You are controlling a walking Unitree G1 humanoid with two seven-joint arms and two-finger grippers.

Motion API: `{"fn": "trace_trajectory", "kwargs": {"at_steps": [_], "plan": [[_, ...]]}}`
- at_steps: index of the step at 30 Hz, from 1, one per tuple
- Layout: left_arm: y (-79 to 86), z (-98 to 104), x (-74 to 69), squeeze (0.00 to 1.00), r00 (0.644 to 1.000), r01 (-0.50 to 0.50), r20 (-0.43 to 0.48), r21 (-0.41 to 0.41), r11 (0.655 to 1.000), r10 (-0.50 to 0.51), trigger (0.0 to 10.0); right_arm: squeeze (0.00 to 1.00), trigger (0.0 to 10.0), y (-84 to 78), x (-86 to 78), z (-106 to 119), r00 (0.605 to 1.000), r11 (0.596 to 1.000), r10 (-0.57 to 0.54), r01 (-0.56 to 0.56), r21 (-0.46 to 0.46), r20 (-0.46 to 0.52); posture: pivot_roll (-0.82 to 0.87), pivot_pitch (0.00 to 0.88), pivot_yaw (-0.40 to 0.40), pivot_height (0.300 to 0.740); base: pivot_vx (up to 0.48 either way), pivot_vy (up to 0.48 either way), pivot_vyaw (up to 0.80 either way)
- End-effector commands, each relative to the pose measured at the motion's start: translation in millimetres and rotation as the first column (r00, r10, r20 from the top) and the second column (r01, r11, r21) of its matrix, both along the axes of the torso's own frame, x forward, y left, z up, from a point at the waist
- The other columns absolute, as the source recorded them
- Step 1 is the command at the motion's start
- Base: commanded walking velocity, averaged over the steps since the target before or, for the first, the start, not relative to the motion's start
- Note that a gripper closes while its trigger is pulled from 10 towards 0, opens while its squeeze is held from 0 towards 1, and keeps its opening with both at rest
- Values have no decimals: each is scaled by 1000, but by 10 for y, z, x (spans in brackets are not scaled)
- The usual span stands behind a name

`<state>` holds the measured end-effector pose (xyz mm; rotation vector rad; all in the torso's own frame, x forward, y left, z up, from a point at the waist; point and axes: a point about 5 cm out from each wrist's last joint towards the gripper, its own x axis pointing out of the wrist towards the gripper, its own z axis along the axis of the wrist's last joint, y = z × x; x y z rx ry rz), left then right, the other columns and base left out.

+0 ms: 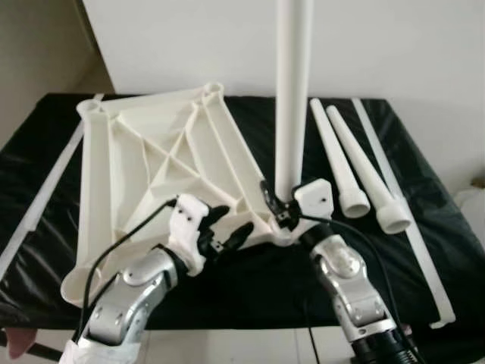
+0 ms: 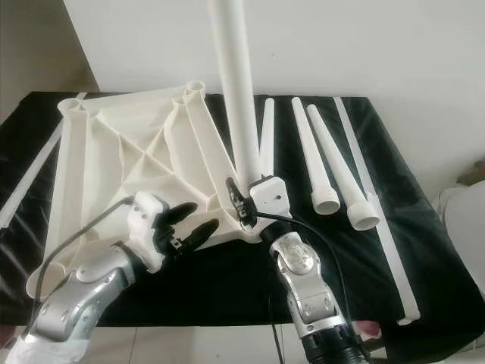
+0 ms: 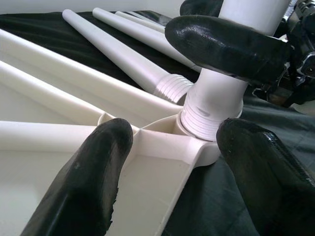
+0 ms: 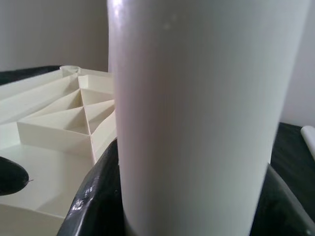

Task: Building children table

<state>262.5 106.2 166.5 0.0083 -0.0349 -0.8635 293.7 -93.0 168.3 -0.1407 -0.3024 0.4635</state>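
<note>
The right gripper (image 1: 279, 199) clamps the upright table leg (image 1: 292, 91) standing in the near corner socket of the upturned tabletop (image 1: 159, 163); the left gripper (image 1: 227, 227) is wide open beside it

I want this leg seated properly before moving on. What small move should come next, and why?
Probably keep twisting the upright leg with the right gripper: thread rings still show above the corner socket. The left gripper, fingers open, straddles that corner of the tabletop and could steady it.

A plain room, perhaps a home: bare white wall (image 1: 394, 45), black cloth-covered work surface (image 1: 424, 227), pale tiled floor (image 1: 227, 347).
</note>
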Motion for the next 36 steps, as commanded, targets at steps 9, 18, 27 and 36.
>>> {"fn": "trace_trajectory", "kwargs": {"at_steps": [9,18,27,36], "plan": [[-8,12,-17,0,999,34,-10,-1,999,-34,10000,0,10000,-214,146,-482,942,995,-69,90,50,-327,-35,136,9,740,0,0,0],[-7,29,-7,0,999,31,-9,-3,1000,-31,10000,0,10000,-192,226,-478,926,996,-66,85,34,-371,-29,138,5,740,0,0,0],[-7,33,-5,0,1000,25,-9,-7,1000,-25,10000,0,10000,-123,125,-397,975,998,-55,58,8,-215,-30,138,2,740,0,0,0],[-24,35,13,0,999,33,-14,-17,999,-33,10000,0,10000,-195,9,-382,986,991,-63,80,103,-155,-44,140,10,740,0,0,0]]}}
